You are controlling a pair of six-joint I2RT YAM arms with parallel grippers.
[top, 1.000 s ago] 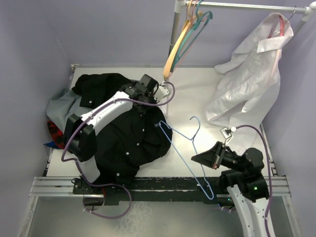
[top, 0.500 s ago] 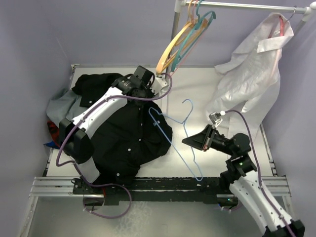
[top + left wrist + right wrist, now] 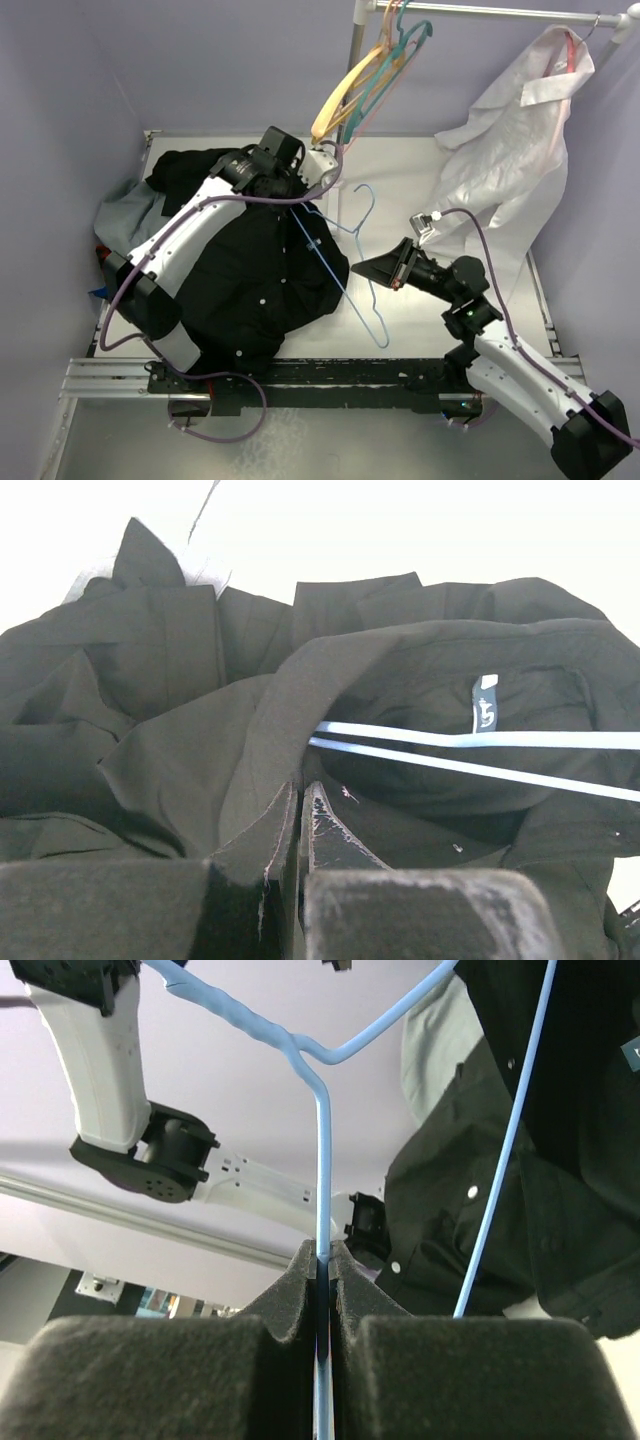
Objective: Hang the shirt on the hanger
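The black shirt (image 3: 250, 270) lies bunched at the table's left. My left gripper (image 3: 290, 190) is shut on the shirt's collar edge at the top of the heap; its shut fingertips (image 3: 302, 792) pinch black cloth (image 3: 400, 670). The light-blue hanger (image 3: 384, 343) hangs tilted in the air, held by my right gripper (image 3: 360, 270), which is shut on one of its arms below the hook. One hanger arm reaches into the shirt's neck opening, and its two wires (image 3: 480, 739) cross in front of the collar label. The shirt also shows in the right wrist view (image 3: 560, 1160).
A rail at the back carries orange and teal hangers (image 3: 370, 80) and a white garment (image 3: 510, 160) on a pink hanger at the right. Grey cloth (image 3: 115, 215) and plaid cloth (image 3: 110, 265) lie at the far left. A metal frame (image 3: 330, 372) runs along the near edge.
My right gripper has carried the hanger left and away, and its arm now reaches the shirt's collar. My left gripper has moved up with the collar held.
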